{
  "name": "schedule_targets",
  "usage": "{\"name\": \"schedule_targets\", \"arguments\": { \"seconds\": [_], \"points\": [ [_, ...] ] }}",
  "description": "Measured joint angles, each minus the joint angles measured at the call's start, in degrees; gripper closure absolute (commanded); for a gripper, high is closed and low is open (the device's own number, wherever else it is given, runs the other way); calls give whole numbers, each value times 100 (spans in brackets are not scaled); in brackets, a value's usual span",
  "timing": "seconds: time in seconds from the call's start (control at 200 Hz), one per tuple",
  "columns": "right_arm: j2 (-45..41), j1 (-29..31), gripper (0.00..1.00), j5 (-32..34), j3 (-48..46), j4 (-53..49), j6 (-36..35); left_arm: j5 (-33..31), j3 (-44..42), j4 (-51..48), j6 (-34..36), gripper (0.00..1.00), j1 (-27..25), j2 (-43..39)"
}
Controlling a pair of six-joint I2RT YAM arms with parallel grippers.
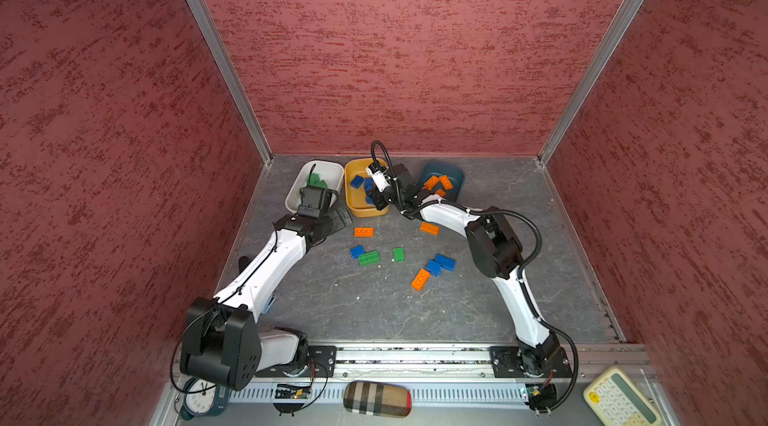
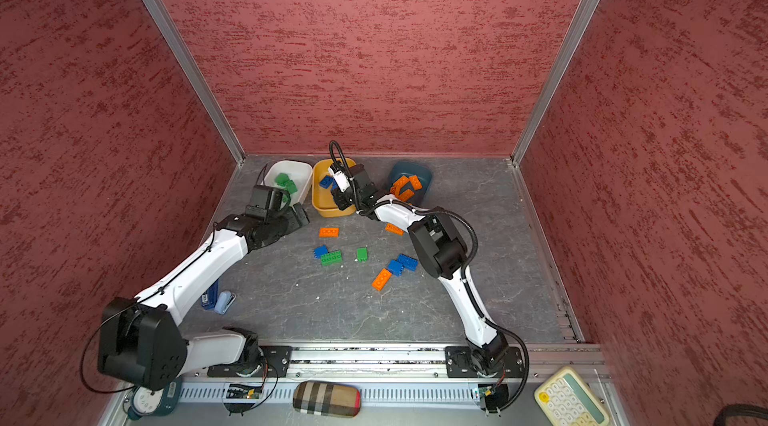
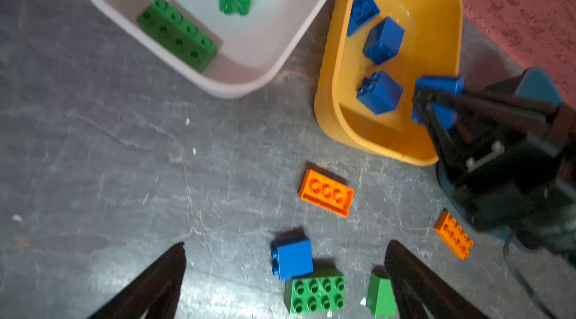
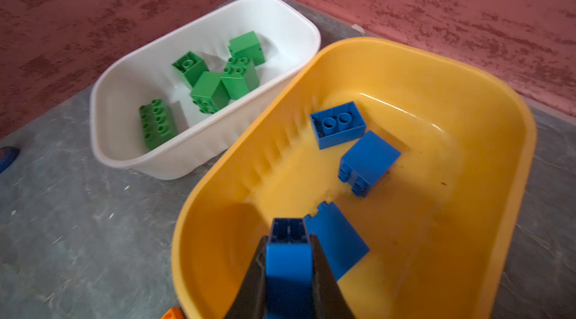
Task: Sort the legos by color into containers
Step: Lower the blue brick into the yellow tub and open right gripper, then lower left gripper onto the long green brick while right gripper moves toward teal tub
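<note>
My right fingers (image 4: 324,283) pinch a blue brick (image 4: 288,264) over the yellow tub (image 4: 420,90) holding three blue bricks (image 4: 338,124); my left fingers (image 3: 149,286) hang spread above the worktop (image 3: 93,146) near the white tub (image 3: 265,37) of green bricks (image 3: 177,32).

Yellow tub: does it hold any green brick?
No, in the right wrist view the yellow tub holds only blue bricks.

Clutter along the front
Plaid case (image 1: 377,399) middle, cream calculator (image 1: 621,399) right, clock (image 1: 201,401) left, blue stapler (image 2: 210,296) on the tabletop (image 2: 332,311).
</note>
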Motion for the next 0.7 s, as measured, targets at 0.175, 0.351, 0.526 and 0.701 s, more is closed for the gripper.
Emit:
{"name": "schedule_targets", "arguments": {
  "seconds": [0.175, 0.351, 0.526, 0.701],
  "points": [
    [531, -7, 64, 422, 1064, -579, 96, -2, -332, -450, -581, 1, -848, -258],
    [544, -13, 46, 743, 1296, -739, 131, -46, -374, -776, -745, 1, -1539, -79],
    [358, -17, 35, 953, 1073, -857, 90, -9, -221, -861, -570, 0, -1923, 476],
    [-977, -22, 27, 1054, -581, -619, 173, -153, 116, -883, -345, 0, -2175, 1196]
  ]
}}
